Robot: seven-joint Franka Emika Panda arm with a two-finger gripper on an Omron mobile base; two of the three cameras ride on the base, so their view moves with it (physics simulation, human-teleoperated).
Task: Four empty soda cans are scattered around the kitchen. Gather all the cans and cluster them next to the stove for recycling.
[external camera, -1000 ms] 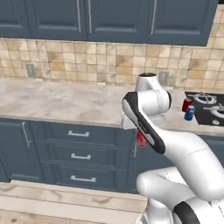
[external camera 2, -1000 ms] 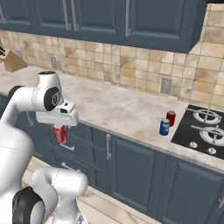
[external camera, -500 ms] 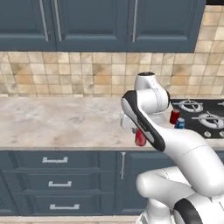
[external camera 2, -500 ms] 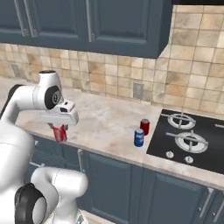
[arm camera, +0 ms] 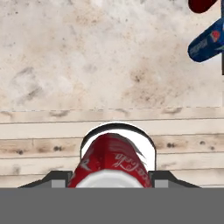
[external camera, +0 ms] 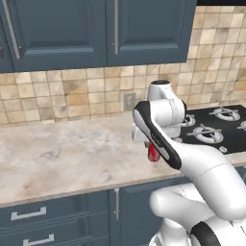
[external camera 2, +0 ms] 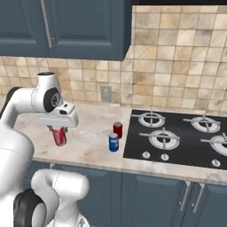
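Observation:
My gripper (external camera 2: 59,131) is shut on a bright red can (external camera 2: 59,137), held over the floor just short of the marble counter's front edge. From the left base view the same held can (external camera: 153,153) hangs under the gripper (external camera: 153,147), left of the stove (external camera: 214,130). In the hand view the held can (arm camera: 114,161) sits between the fingertips (arm camera: 58,178). Two more cans stand close together on the counter beside the black cooktop (external camera 2: 177,138): a red can (external camera 2: 117,129) and a blue can (external camera 2: 114,142). The hand view catches the blue can (arm camera: 207,42) and the red can (arm camera: 200,4) at its upper right.
The marble counter (external camera: 62,156) stretches left of the arm, with dark blue drawers (external camera: 29,214) below and wall cabinets (external camera 2: 66,26) above. A wall outlet (external camera 2: 105,93) sits in the tile backsplash. Wooden floor (arm camera: 43,146) shows beyond the counter edge in the hand view.
Both base views have shifted: the base has driven right along the counter, so the stove and the two standing cans are now closer. The held red can stays in the gripper.

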